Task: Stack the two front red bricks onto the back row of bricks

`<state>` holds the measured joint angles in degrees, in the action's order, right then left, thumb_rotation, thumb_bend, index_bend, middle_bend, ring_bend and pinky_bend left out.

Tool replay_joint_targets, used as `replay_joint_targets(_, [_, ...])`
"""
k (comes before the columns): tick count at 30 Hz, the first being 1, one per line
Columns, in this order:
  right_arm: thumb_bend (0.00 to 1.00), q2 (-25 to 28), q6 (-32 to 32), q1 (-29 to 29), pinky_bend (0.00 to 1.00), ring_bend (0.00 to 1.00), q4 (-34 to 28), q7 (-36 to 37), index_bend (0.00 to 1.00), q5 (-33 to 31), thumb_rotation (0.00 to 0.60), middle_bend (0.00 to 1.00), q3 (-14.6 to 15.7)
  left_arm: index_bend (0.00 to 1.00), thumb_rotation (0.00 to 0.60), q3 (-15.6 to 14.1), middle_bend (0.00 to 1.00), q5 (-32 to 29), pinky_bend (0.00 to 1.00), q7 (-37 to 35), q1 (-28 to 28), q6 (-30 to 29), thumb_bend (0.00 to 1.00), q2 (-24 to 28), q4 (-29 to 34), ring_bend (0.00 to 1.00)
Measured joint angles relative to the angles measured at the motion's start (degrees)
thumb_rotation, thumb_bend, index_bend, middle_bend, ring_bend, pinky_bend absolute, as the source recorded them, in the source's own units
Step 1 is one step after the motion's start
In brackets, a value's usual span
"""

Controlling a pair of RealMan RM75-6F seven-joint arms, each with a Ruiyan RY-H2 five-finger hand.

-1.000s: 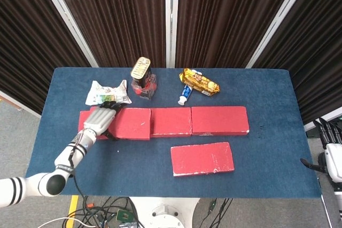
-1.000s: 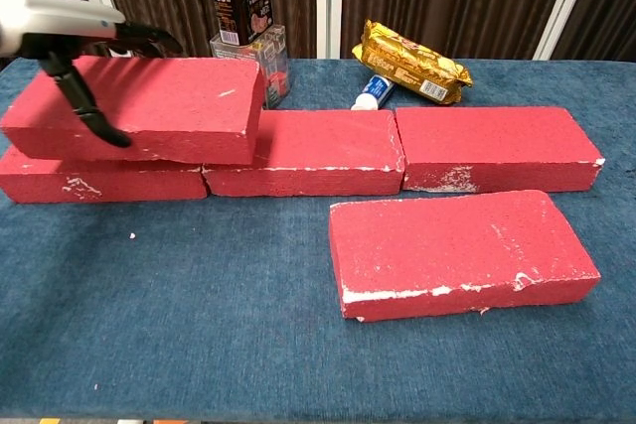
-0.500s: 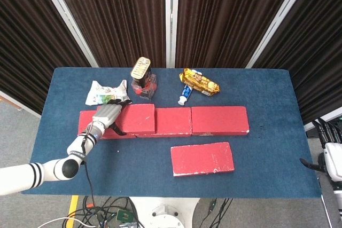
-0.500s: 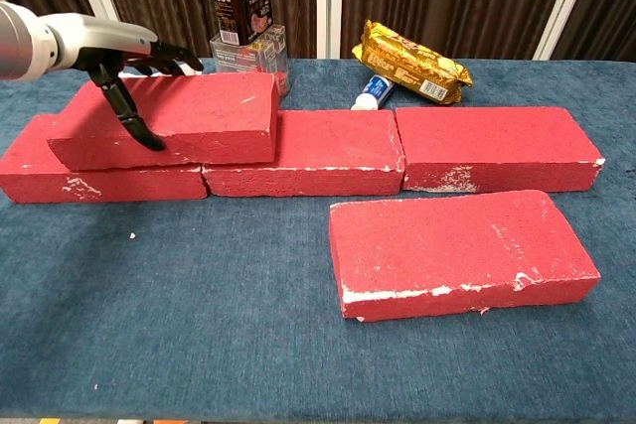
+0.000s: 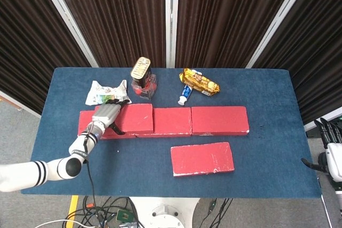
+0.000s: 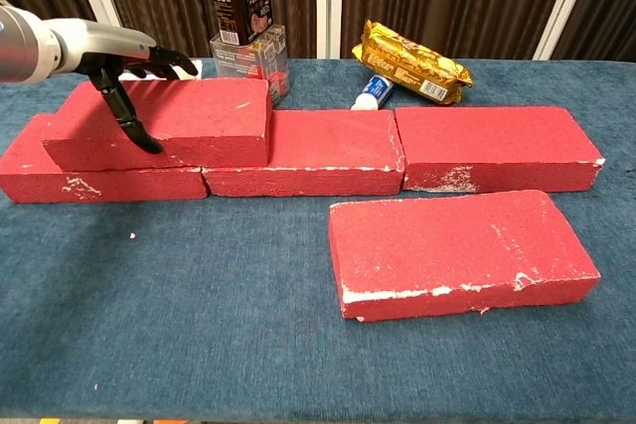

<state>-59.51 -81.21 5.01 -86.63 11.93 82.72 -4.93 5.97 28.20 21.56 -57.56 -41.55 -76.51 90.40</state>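
Lowered since 1 second ago, the stacked brick [image 6: 164,121] rests on the back row [image 6: 328,153], left hand [image 6: 127,62] grasping it; releasing comes next, then fetching the front brick [image 6: 459,250].

white arm with black bands, silver left hand [image 5: 107,115] with black fingers [image 6: 127,116].
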Motion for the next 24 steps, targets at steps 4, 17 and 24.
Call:
replay_joint_targets(4, [0.00,-0.10,0.15,0.04,0.00,0.00,-0.01,-0.09,0.00,-0.04,0.600,0.00,0.01,0.00,0.600,-0.39,0.21,-0.23,0.00,-0.51,-0.37,0.50,0.02,-0.02,-0.58,0.00])
replay_joint_targets(17, [0.00,-0.05,0.07,-0.05,0.00,0.00,-0.10,-0.24,0.00,-0.23,0.600,0.00,-0.09,0.00,0.600,-1.00,0.21,1.24,0.00,-1.51,-0.80,-0.21,0.02,0.51,0.62,0.00])
replay_joint_targets(24, [0.00,-0.15,0.35,0.07,0.00,0.00,-0.11,-0.39,0.00,-0.18,0.600,0.00,-0.03,0.00,0.600,-1.30,0.21,0.97,0.00,-1.64,-1.32,-0.21,0.02,0.50,0.68,0.00])
